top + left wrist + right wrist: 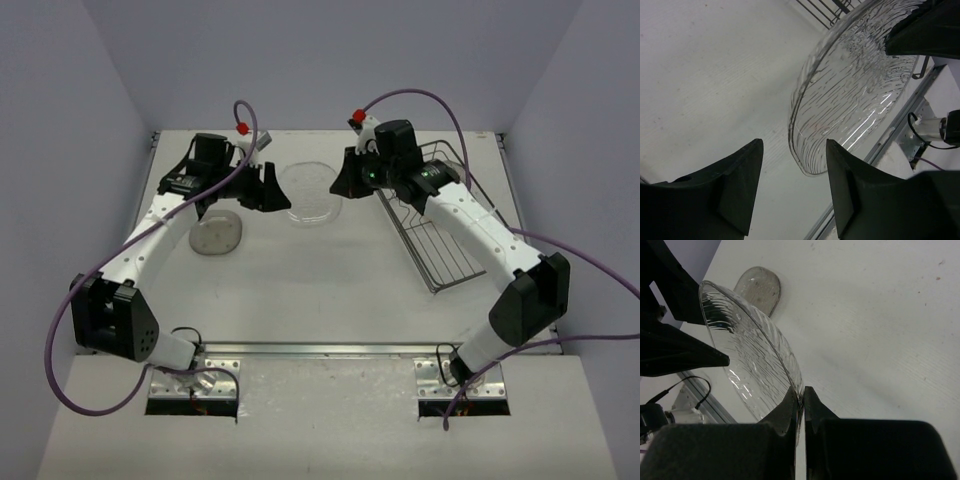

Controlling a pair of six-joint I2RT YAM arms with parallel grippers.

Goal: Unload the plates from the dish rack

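From the top camera, the right gripper [342,181] is holding a clear plate [311,192] by its right edge, over the far middle of the table [320,290]. The left gripper [274,189] is waiting just beside the plate's left edge. A grey plate [215,235] is lying flat on the table, near the left arm. The dish rack [440,245] is sitting on the right side of the table, partly under the right arm.

From the left wrist camera, the left gripper [794,150] is showing its two fingers [735,185] spread wide apart, pinching nothing. The clear plate [855,85] is tilting up in front of them, and its low edge is reaching close to the gap between them. Some rack wires [822,10] are peeking in at the top.

From the right wrist camera, the right gripper [801,392] is pressing its two fingers [785,412] together on the thin rim of the clear plate [750,350]. The plate is standing on edge, leaning to the left. The grey plate [760,287] is lying on the table behind it, well apart.
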